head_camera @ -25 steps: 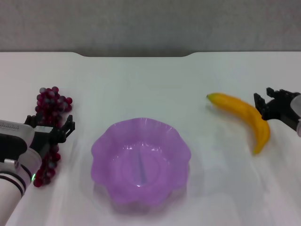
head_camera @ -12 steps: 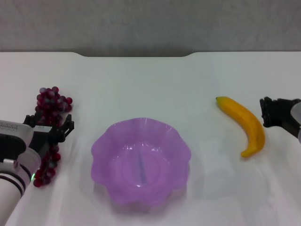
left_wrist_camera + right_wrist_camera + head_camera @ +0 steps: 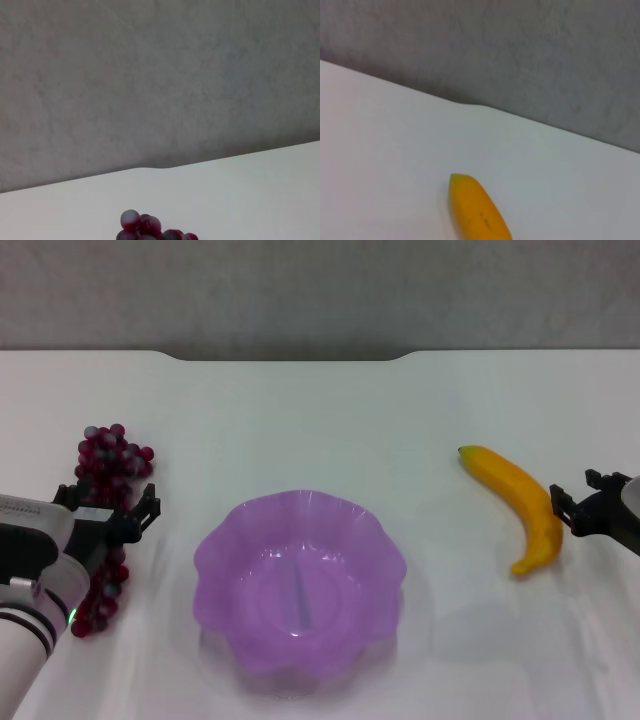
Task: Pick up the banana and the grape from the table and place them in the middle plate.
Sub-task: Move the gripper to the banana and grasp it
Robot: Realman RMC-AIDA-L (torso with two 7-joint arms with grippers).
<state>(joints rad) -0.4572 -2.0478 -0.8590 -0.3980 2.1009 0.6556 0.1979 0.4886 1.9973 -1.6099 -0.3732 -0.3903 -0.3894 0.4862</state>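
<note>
The left gripper (image 3: 105, 508) straddles the grape (image 3: 103, 510), fingers spread; close gently mid-bunch. The right gripper (image 3: 585, 505), partly open, sits beside the banana (image 3: 520, 502).

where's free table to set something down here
Bare table runs behind the middle plate, and between plate and banana. Crowded at the edges: left pincer over the grape, right pincer against the banana.

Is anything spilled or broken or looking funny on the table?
Nothing stands out. The banana and the grape lie whole on the table, and the middle plate sits upright with nothing in it. The left gripper is over the grape and the right gripper beside the banana.
</note>
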